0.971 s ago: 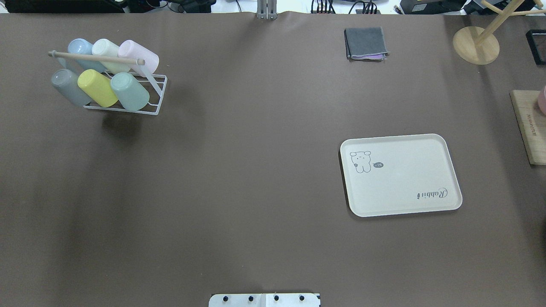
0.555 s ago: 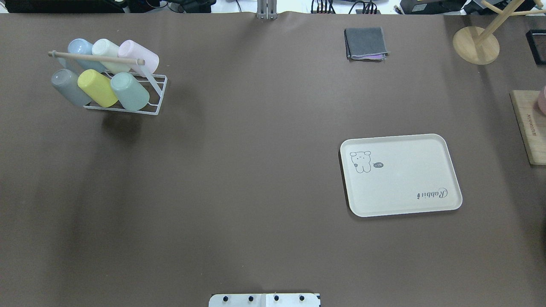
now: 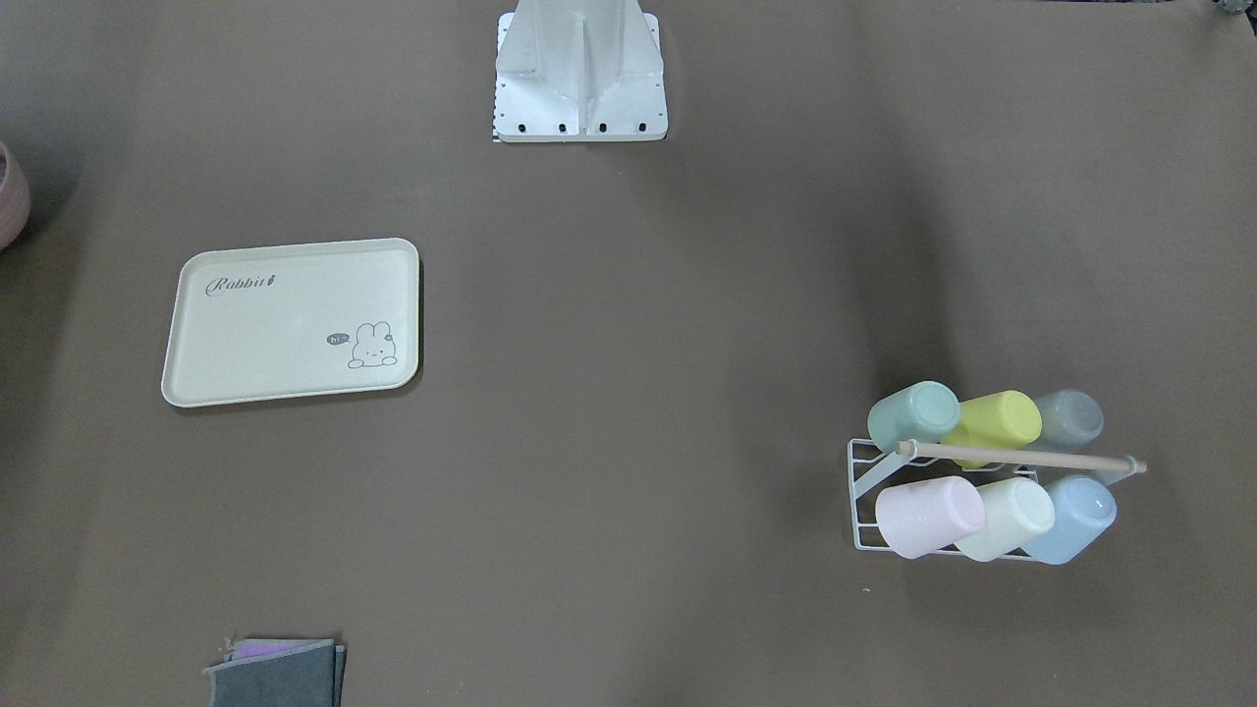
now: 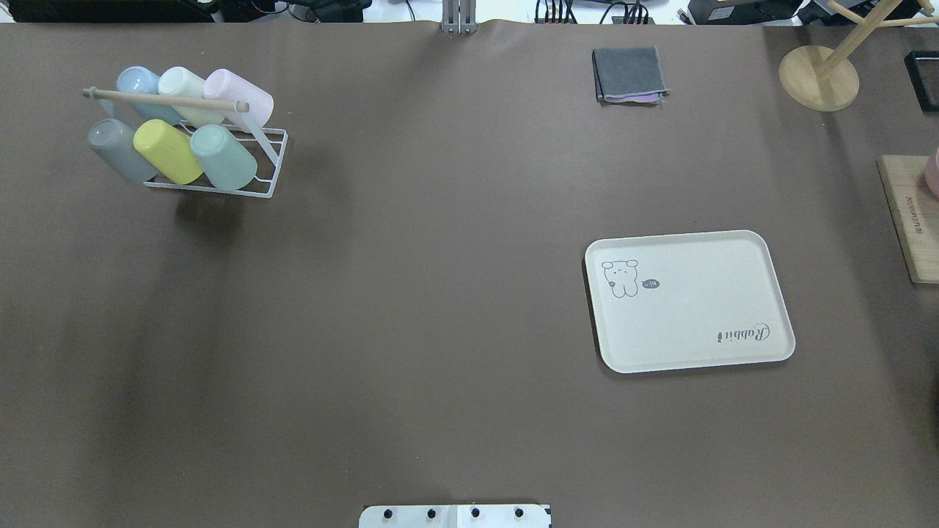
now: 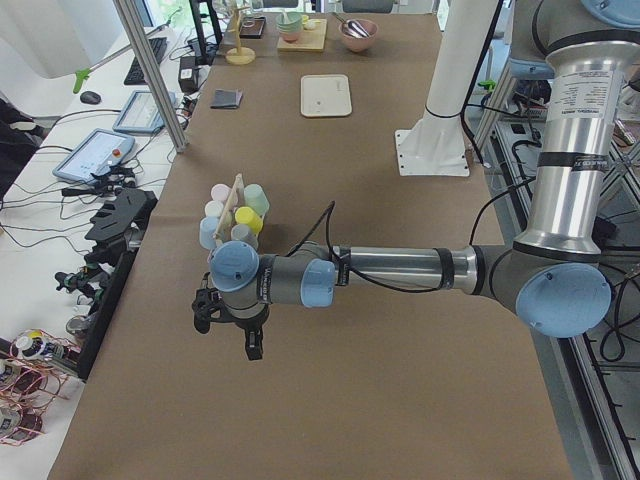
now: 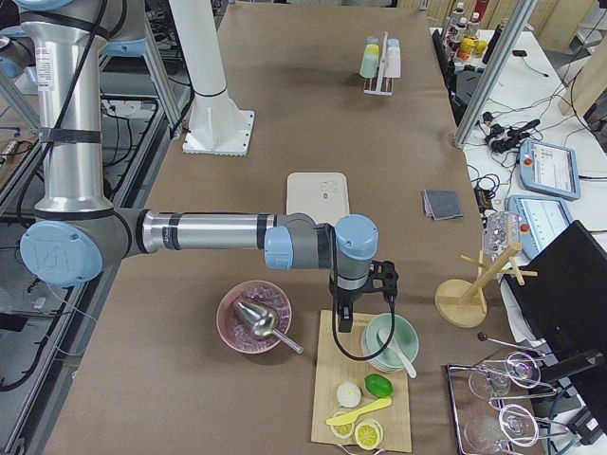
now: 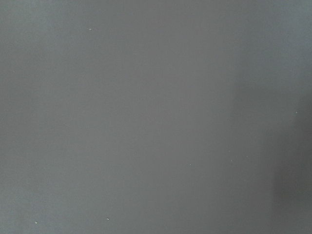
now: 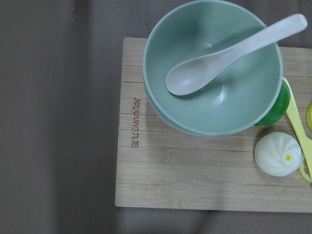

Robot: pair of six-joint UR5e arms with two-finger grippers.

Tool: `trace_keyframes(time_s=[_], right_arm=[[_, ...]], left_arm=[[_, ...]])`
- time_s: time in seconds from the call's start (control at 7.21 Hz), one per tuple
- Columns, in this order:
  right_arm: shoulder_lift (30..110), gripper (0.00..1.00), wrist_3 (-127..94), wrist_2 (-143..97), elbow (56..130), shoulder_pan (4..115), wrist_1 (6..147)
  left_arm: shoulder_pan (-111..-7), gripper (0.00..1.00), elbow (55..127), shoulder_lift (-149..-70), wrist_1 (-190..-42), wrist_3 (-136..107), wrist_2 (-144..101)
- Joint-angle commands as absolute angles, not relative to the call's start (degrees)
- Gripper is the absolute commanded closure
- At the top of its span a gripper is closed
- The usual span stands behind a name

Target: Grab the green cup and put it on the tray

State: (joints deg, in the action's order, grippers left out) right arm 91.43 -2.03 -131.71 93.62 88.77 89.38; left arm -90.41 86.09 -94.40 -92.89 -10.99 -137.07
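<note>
Black against the brown cover, the left gripper (image 5: 238,338) hangs pointing down over bare table near the cup rack (image 4: 273,163). Only the left side camera has it in shot, so I cannot tell whether its fingers are spread or closed. My left wrist camera shows plain brown table cover (image 7: 156,117). The right gripper (image 6: 363,308) is likewise seen only from the side, and its fingers are spread. It hangs over a wooden board (image 8: 195,180), and its wrist camera looks down on a green bowl (image 8: 214,92) holding a white spoon (image 8: 229,53), with a white bun (image 8: 278,153) beside the bowl. Further out, the green cup (image 4: 224,156) (image 3: 913,415) sits tilted in the rack, base uppermost, in the row nearer the robot. It is at the end closest to the table's middle, just beside the yellow cup (image 4: 169,150). A wooden rod (image 4: 165,99) runs across the top of the rack. The tray (image 4: 697,315) (image 3: 285,334) lies flat on the robot's right half of the table, well apart from the rack and from both grippers.
</note>
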Motion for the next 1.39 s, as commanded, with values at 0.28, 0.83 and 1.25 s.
trace_keyframes(time_s=[0.28, 0.83, 1.25], right_arm=[[91.67, 0.00, -2.11, -131.31, 93.60, 88.68, 89.30], [91.76, 0.00, -1.84, -131.66, 93.34, 88.68, 86.77], [93.08, 0.00, -2.81, -131.84, 93.69, 88.77, 82.97]], left_arm=[[-90.44, 0.01, 86.13, -94.48, -92.64, -10.99, -137.11], [-90.53, 0.01, 86.66, -94.48, -92.55, -10.99, -137.29], [-90.61, 0.01, 87.62, -94.57, -92.37, -11.07, -137.46]])
